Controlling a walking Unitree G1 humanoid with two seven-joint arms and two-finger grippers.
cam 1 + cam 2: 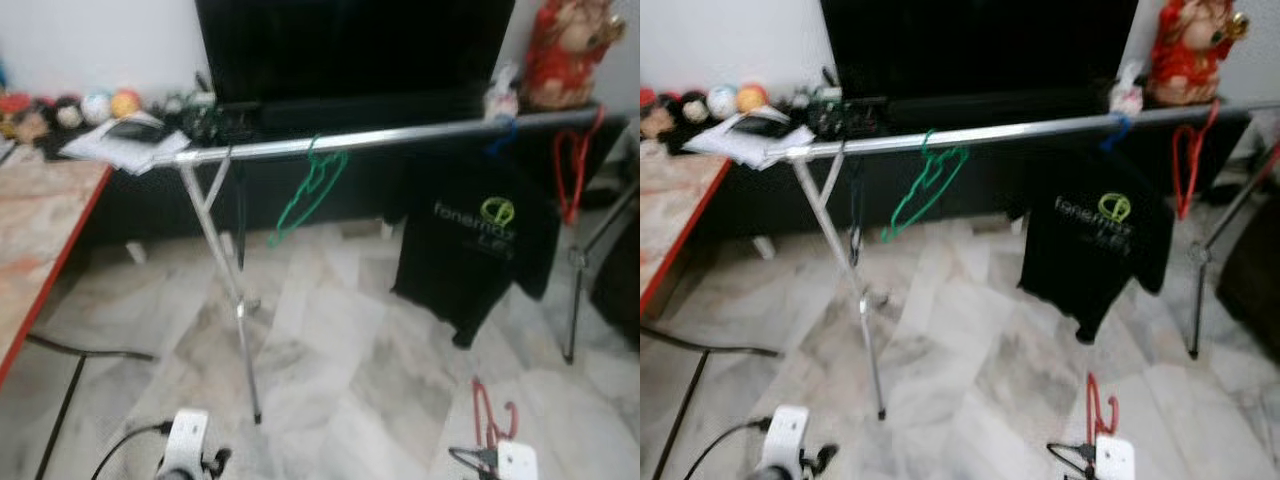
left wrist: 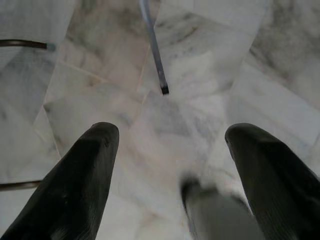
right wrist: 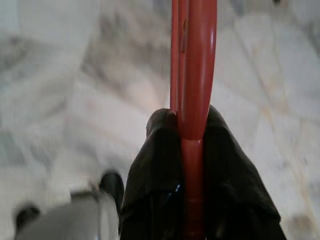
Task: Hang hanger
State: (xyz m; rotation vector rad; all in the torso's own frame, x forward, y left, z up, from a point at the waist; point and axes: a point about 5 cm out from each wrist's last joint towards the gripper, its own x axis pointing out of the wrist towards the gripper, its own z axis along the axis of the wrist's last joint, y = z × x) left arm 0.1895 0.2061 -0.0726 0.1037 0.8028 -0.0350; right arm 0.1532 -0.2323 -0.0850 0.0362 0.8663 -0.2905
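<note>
A silver clothes rail point(image 1: 400, 135) crosses the scene ahead of me. On it hang a green hanger point(image 1: 310, 195), a black T-shirt point(image 1: 480, 240) and a red hanger point(image 1: 572, 165) at the far right end. My right gripper point(image 3: 187, 165) is shut on another red hanger point(image 1: 487, 415), held low at the bottom right, well short of the rail. My left gripper point(image 2: 170, 165) hangs open low on the left above the marble floor, with nothing between its fingers.
The rail's metal leg point(image 1: 235, 300) stands on the left, and another leg point(image 1: 575, 290) is on the right. A wooden table with a red edge point(image 1: 45, 250) is at my left. A black TV cabinet point(image 1: 350, 50) with toys stands behind the rail.
</note>
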